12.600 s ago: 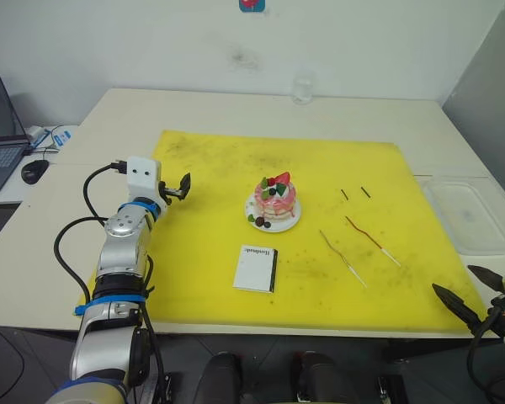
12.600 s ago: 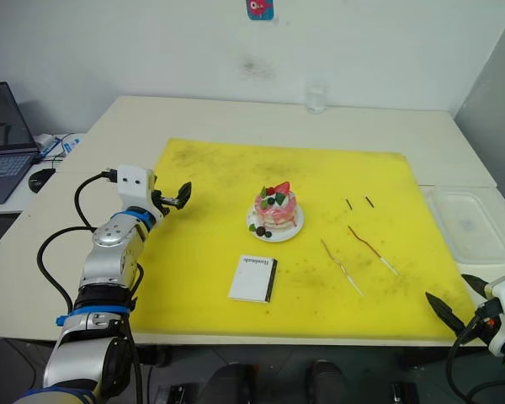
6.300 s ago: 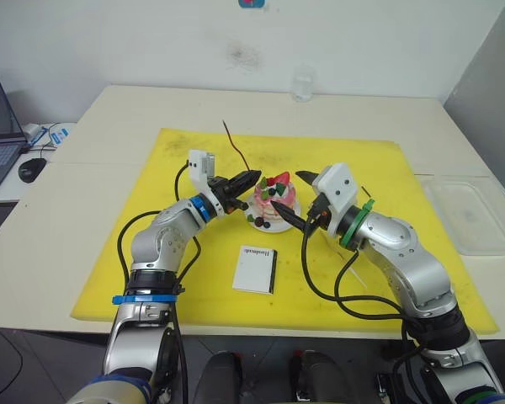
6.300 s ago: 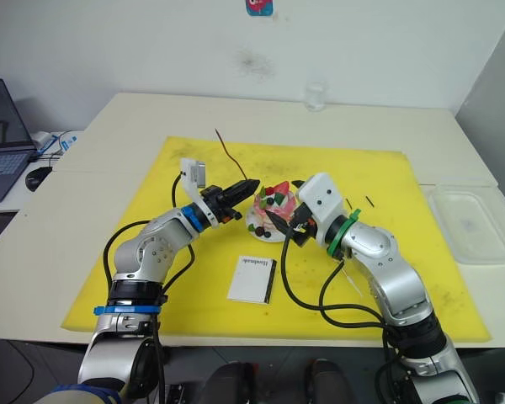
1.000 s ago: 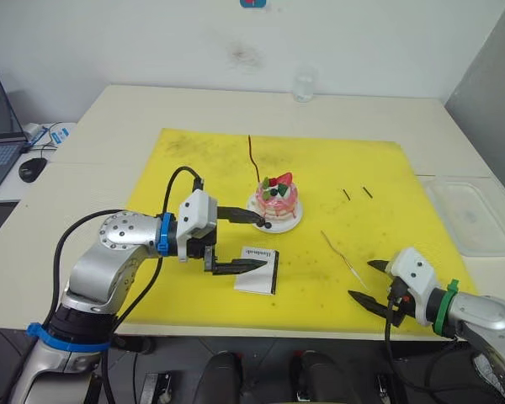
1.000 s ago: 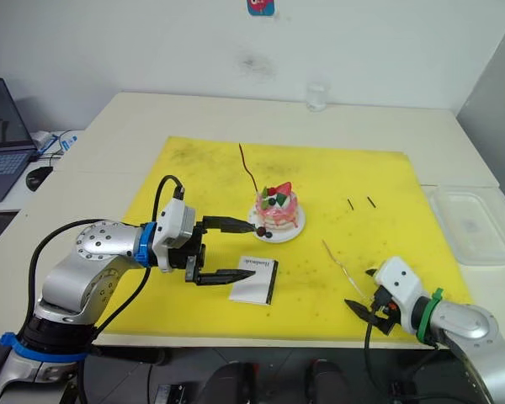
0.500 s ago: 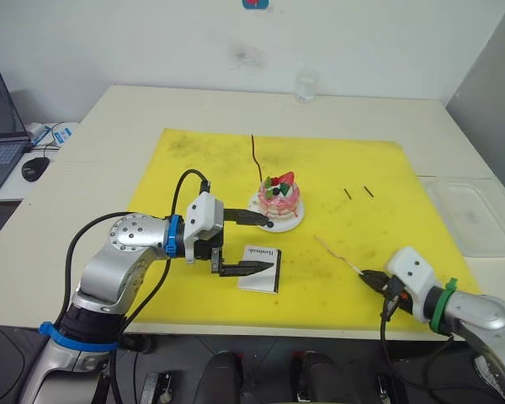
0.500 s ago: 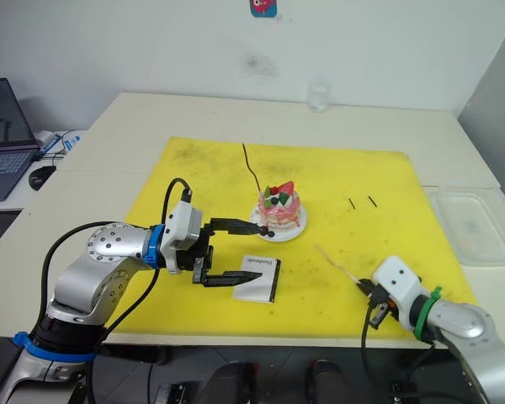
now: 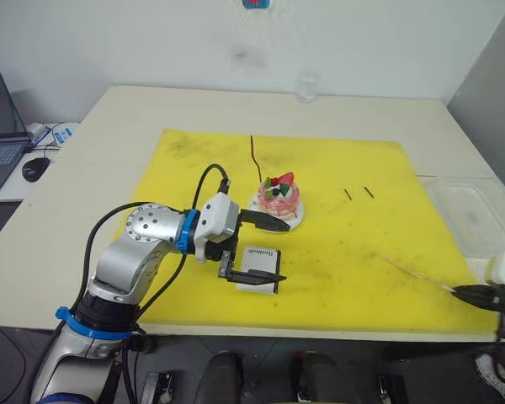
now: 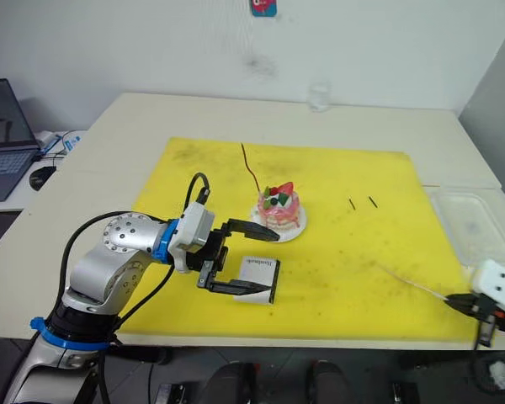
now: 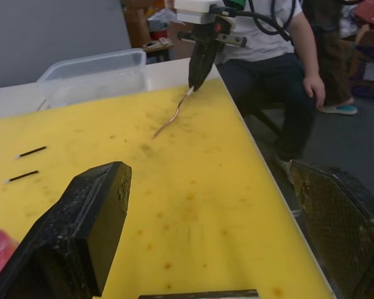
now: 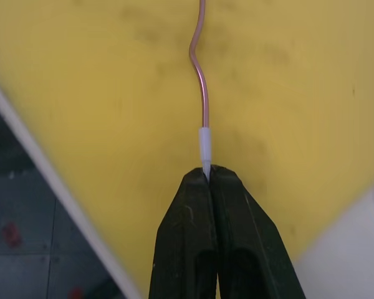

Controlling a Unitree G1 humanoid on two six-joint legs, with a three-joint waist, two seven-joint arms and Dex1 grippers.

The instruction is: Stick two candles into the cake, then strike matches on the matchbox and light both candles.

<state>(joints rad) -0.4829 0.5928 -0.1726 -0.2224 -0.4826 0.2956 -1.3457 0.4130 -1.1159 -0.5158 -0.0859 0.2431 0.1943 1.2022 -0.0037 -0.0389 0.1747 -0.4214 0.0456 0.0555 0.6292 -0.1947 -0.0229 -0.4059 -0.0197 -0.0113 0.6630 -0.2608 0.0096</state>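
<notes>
Since half a second ago, your right gripper [image 12: 207, 175] has pulled back toward the near right corner of the yellow mat [image 9: 337, 269], taking the tan candle [image 9: 414, 273] with it; the candle no longer lies flat by the middle of the mat's right half. Your left gripper [image 9: 267, 252] has slid further over the matchbox [image 9: 258, 269].

Count with me. You have two candles. The dark red candle [image 9: 255, 160] stands upright in the cake [image 9: 279, 195], rising from its far-left side. The tan one is pinched by its white end between your right gripper's fingers, which are pressed together on the tip; its wavy length reaches out over the mat.

There is one cake on its small white plate [image 9: 294, 223], near the middle of the mat. There is one matchbox, lying flat just in front of the cake.

Your left gripper's fingers are spread wide, one finger near the plate's front-left edge, the other over the matchbox's near edge. They hold nothing.

You have two matches [image 9: 356, 193], lying side by side on the mat to the right of the cake, well apart from both grippers.
</notes>
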